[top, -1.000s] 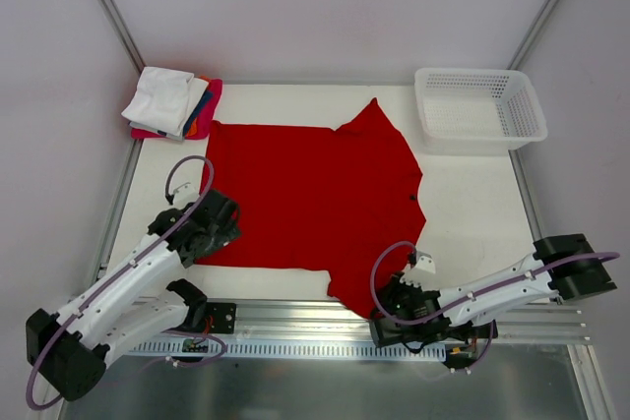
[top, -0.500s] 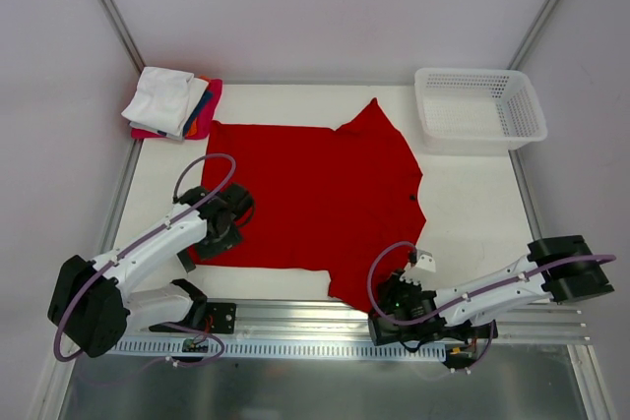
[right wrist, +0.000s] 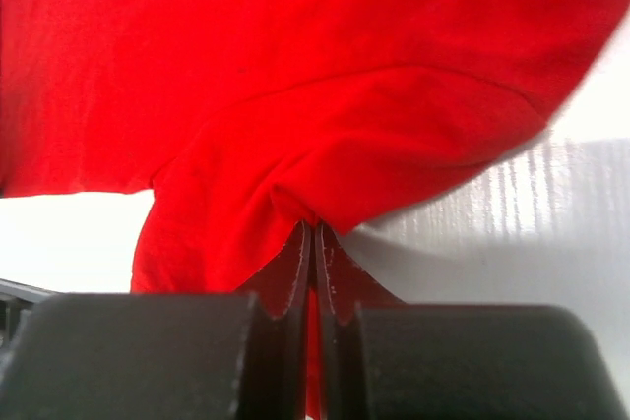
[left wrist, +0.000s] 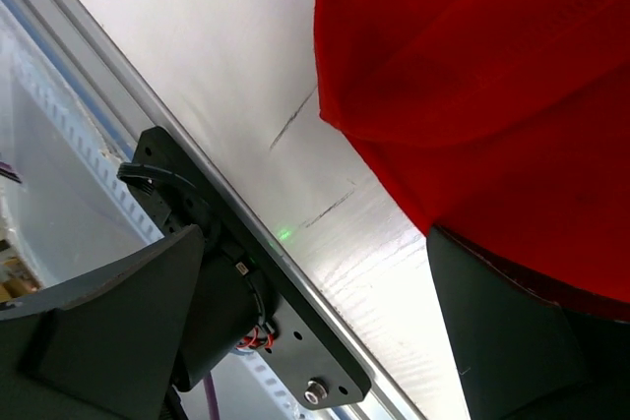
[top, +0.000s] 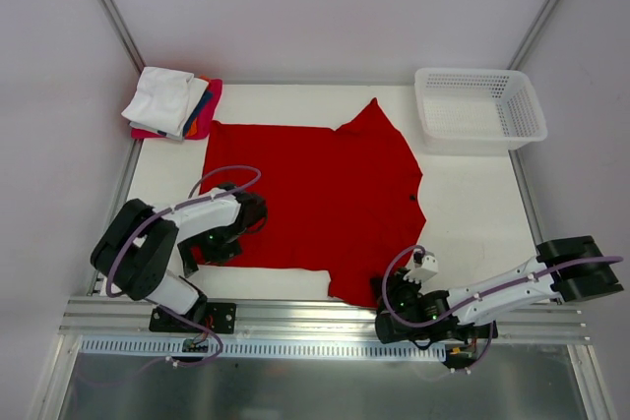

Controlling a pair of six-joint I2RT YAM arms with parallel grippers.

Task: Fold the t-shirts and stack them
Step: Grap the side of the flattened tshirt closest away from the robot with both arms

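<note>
One red t-shirt (top: 315,194) spread flat on the worktop (top: 472,209) | left gripper (top: 217,243): released, jaws wide, at the shirt's near-left corner | right gripper (right wrist: 313,228): clenched on a pinch of the shirt's near-right edge | folded shirts (top: 172,103): stacked at far-left corner | basket (top: 479,108): far right, apart from the shirt

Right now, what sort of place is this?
Probably a lab robot cell: plain white walls around a white table, an aluminium rail along its near edge, and staged laundry: a red t-shirt and folded shirts.
</note>
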